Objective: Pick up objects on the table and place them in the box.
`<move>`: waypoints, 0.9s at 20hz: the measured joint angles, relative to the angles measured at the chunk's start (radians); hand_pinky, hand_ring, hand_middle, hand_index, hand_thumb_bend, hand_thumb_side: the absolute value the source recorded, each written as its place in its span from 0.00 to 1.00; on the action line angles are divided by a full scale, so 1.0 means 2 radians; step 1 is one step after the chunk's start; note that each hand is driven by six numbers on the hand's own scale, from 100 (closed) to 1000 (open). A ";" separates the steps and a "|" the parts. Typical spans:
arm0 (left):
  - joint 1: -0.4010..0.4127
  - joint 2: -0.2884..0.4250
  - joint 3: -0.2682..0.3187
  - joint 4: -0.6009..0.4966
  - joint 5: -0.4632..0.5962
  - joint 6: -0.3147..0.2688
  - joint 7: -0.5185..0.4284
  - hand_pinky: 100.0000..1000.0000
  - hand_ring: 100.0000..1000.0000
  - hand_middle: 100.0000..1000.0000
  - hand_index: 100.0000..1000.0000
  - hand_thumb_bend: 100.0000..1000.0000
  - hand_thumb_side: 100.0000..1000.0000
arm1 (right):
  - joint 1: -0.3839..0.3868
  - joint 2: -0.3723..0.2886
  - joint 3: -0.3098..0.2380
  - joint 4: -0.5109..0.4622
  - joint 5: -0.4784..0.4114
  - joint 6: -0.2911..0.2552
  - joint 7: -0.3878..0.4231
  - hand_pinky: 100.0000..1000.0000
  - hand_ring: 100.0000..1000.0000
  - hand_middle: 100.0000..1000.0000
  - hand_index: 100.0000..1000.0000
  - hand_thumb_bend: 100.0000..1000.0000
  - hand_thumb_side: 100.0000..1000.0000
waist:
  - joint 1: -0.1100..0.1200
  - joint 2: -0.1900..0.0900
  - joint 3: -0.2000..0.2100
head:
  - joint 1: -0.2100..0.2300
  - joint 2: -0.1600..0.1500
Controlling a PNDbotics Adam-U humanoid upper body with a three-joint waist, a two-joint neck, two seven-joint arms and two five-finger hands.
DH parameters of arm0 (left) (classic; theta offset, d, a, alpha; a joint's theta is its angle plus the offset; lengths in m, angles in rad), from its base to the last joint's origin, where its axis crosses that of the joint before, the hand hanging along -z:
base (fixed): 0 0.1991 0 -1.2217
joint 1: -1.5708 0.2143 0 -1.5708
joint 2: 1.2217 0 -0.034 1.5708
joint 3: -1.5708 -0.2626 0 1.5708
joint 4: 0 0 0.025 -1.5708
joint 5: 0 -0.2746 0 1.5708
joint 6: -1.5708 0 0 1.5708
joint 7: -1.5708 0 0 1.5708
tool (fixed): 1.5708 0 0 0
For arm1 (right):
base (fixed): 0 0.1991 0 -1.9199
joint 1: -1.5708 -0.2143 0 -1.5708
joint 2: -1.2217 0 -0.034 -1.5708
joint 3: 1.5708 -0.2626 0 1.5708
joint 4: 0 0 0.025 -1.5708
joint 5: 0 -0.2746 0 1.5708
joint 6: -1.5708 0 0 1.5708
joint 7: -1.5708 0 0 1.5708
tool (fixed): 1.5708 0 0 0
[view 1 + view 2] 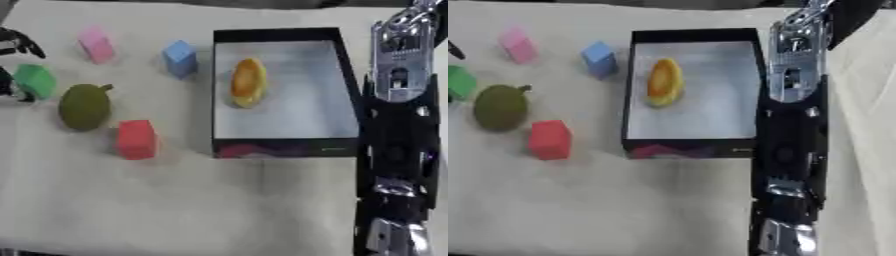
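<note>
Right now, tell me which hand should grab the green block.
Left. The left hand is already at the green block on the table's left edge. The right arm lies beside the box, far from the block.

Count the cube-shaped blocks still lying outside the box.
4, all left of the black box: pink block far left, blue block nearest the box, green block at the left edge, red block nearest the camera.

Left hand [16, 46] shows dark curled fingers at the left edge; right arm [398, 125] hangs alongside.
</note>
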 measured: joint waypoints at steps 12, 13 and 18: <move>0.000 -0.004 0.008 0.015 -0.042 0.011 0.015 0.84 0.85 0.79 0.82 0.47 0.00 | -0.008 -0.008 0.000 0.009 -0.007 -0.002 -0.003 0.79 0.70 0.70 0.80 0.00 0.60 | -0.001 0.007 -0.004 | 0.005 0.000; 0.000 -0.004 0.009 0.015 -0.043 0.011 0.015 0.84 0.85 0.79 0.82 0.47 0.00 | -0.008 -0.008 0.000 0.009 -0.008 -0.002 -0.003 0.79 0.69 0.70 0.80 0.00 0.60 | -0.001 0.007 -0.004 | 0.006 0.000; 0.001 -0.004 0.012 0.018 -0.042 0.010 0.020 0.82 0.83 0.75 0.79 0.37 0.00 | -0.008 -0.008 0.000 0.009 -0.010 -0.003 -0.004 0.79 0.70 0.70 0.80 0.00 0.61 | -0.001 0.007 -0.004 | 0.006 0.000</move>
